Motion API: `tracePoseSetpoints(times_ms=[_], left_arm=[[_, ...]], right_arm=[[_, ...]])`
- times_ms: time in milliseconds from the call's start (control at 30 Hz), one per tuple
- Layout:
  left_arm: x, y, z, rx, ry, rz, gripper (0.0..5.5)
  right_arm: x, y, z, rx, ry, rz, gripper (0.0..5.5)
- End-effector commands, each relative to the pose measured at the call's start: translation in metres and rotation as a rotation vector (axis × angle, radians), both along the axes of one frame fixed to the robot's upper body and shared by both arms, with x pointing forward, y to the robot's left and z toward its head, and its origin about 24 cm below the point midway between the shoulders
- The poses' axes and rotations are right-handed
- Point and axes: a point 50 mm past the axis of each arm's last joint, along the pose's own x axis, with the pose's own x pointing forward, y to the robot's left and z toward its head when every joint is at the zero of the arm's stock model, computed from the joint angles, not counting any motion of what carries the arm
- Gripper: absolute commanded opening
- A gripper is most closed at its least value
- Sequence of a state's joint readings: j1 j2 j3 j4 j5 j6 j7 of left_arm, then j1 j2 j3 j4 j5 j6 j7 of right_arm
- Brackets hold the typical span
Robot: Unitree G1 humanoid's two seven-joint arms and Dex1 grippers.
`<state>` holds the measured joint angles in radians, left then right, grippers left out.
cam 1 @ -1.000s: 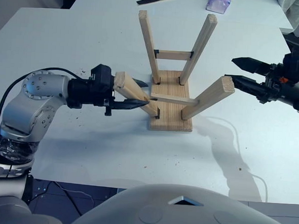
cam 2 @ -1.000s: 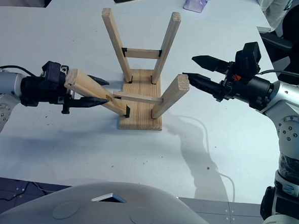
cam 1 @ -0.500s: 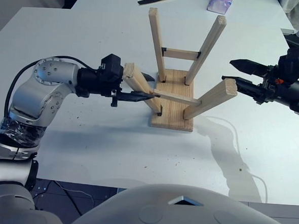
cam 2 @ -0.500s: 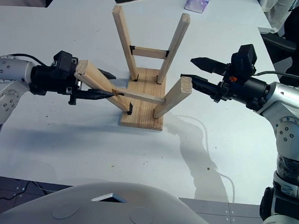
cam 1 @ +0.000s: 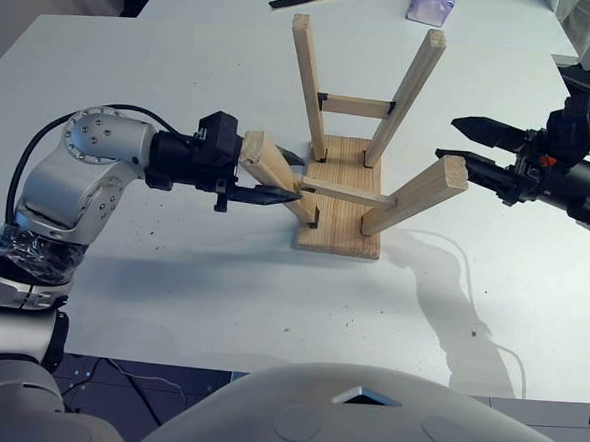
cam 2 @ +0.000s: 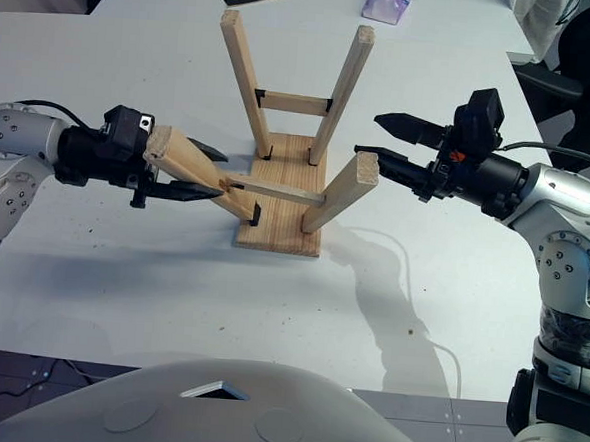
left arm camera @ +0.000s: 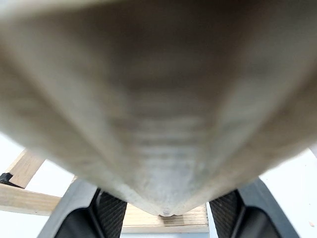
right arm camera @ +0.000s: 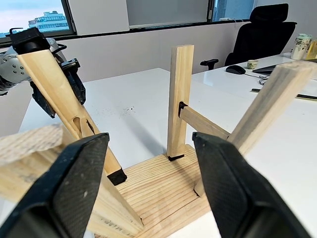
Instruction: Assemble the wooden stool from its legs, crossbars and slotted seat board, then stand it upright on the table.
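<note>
Stool (cam 1: 340,199) sits inverted mid-table (cam 1: 184,74), seat board (cam 1: 339,239) flat down, probably so the legs drop into the slots from above.

- Far legs (cam 1: 309,87) (cam 1: 408,98) at 12 o'clock of the board: near upright, far crossbar (cam 1: 357,106) in between them.
- Near-left leg (cam 1: 264,159) leans out toward 10 o'clock, near-right leg (cam 1: 412,196) toward 2 o'clock. Near crossbar (cam 1: 345,193) is joined to the near-right leg only. The splay looks like this pair isn't seated square yet.
- Left gripper (cam 1: 283,178) comes in from 9 o'clock and is clamped across the near-left leg below its free end. My read: it holds there to lever the leg upright and bring its slot onto the crossbar's free end.
- Right gripper (cam 1: 448,137) comes in from 3 o'clock with fingers spread, holding nothing. The lower finger is just beside the near-right leg's free end; can't tell if it's touching. Likely placed to grab or nudge that leg inward.

Flip to upright not yet done.
</note>
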<state>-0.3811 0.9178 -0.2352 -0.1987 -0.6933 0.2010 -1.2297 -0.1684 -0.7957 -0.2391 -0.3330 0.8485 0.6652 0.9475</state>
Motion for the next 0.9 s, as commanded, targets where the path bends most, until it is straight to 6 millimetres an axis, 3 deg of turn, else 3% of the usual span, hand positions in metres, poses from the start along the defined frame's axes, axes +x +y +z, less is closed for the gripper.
tracePoseSetpoints(times_ms=[33, 333, 400, 500, 600, 900], left_arm=[[-0.038, 0.025, -0.082, 0.355, 0.430, -0.034, 2.05], [-0.031, 0.017, -0.078, 0.263, 0.435, 0.034, 2.06], [-0.025, 0.010, -0.070, 0.233, 0.415, 0.067, 2.06], [-0.027, 0.011, -0.076, 0.205, 0.416, 0.085, 2.06], [-0.029, 0.010, -0.076, 0.192, 0.422, 0.093, 2.06], [-0.022, 0.012, -0.099, 0.290, 0.444, 0.181, 2.06]], right_arm=[[-0.004, 0.004, 0.001, -0.009, -0.026, 0.034, 3.11], [-0.003, 0.004, 0.001, -0.008, -0.032, 0.021, 3.11], [-0.001, -0.001, 0.009, -0.007, -0.039, 0.018, 3.11], [-0.001, -0.004, 0.014, -0.005, -0.045, 0.015, 3.11], [-0.001, 0.002, 0.008, 0.000, -0.042, 0.014, 3.11], [-0.002, 0.011, 0.001, 0.001, -0.044, 0.029, 3.11]])
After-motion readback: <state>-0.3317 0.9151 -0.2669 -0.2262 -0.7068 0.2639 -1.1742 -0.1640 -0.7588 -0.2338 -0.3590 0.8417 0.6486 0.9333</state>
